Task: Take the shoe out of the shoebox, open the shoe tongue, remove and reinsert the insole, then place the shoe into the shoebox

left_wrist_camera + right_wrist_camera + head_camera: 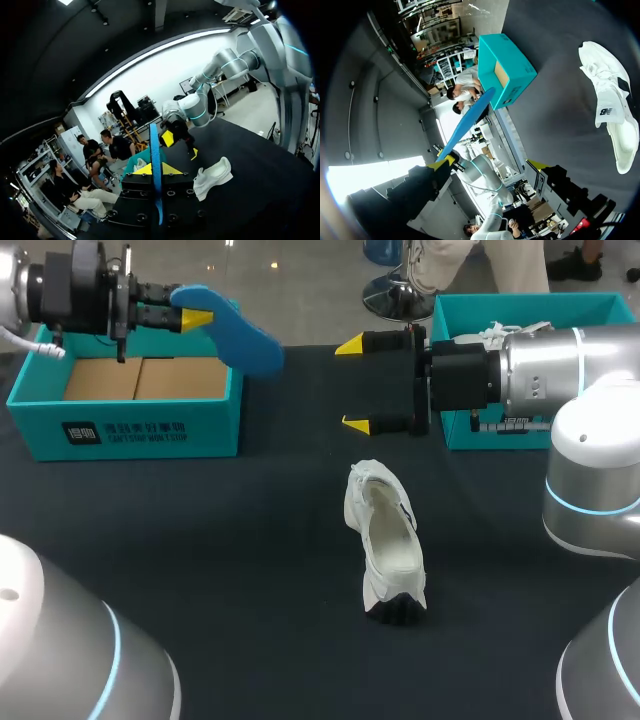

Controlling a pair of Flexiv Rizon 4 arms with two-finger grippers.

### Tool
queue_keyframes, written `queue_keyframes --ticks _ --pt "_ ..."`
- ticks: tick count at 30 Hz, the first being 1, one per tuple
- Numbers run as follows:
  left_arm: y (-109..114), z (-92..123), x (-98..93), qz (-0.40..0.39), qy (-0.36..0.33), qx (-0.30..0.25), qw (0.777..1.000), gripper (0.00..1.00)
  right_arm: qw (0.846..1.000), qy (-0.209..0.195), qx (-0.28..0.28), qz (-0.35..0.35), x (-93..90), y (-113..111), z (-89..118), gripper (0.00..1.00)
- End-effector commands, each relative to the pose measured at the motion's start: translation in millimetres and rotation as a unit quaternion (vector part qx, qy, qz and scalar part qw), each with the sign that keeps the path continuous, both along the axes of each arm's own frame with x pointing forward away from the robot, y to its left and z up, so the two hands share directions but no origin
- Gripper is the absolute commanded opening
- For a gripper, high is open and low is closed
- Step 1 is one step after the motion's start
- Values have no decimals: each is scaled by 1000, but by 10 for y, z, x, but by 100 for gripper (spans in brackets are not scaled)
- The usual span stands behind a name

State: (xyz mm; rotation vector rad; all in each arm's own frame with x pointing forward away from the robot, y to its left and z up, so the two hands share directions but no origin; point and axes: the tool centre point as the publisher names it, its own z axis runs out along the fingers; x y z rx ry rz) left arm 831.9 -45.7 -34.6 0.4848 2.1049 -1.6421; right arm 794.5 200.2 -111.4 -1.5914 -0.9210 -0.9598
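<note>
From above, the left gripper (190, 312) in the upper left pinches the blue insole (235, 335) by one end. It looks thin, light and floppy, so a flat pinch suits it. The right gripper (352, 385), right of centre, gapes wide and empty. The white shoe (385, 545) lies mid-table, looking soft, and probably best steadied at the heel.

From the left wrist, the insole (155, 150) stands edge-on between its fingers, with the shoe (212, 177) ahead.

From the right wrist, the fingers are spread with nothing between them, and the shoe (610, 110) lies off to one side.

Dark print on teal shoebox (150, 430) front — too small to read, dark logo on shoe (609, 100) side
</note>
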Motion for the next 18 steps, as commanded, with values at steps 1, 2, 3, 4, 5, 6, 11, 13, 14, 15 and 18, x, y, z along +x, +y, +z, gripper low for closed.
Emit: queue_keyframes --ticks 1,2,3,4,5,6,11,13,14,15,18 --pt "48 -62 -142 -63 -242 -22 968 0 1000 1 -2 -1 7 23 -1 100" --pt "43 -63 -157 -64 -250 -22 966 0 1000 1 -2 -1 7 23 -1 100" --pt "36 -64 -192 -68 -265 -22 961 0 1000 1 -2 -1 7 23 -1 100" --pt "27 -72 -219 -67 -281 -15 957 0 1000 1 -2 -1 7 23 -1 100" --pt "20 -85 -245 -67 -290 -15 954 0 1000 1 -2 -1 7 23 -1 100" --pt "14 -104 -263 -67 -299 -11 952 0 1000 1 -2 -1 7 23 -1 100" --pt "-22 -238 -343 -67 -336 7 939 0 1000 1 -2 -1 7 23 -1 100" --pt "-53 -255 -393 -65 -350 17 934 0 1000 1 -2 -1 7 23 -1 100" --pt "-63 -256 -428 -70 -364 35 928 0 1000 1 -2 -1 7 23 -1 100" --pt "-67 -254 -486 -80 -379 57 920 0 1000 1 -2 -1 7 23 -1 100" --pt "-67 -254 -486 -80 -379 57 920 0 1000 1 -2 -1 7 23 -1 100"
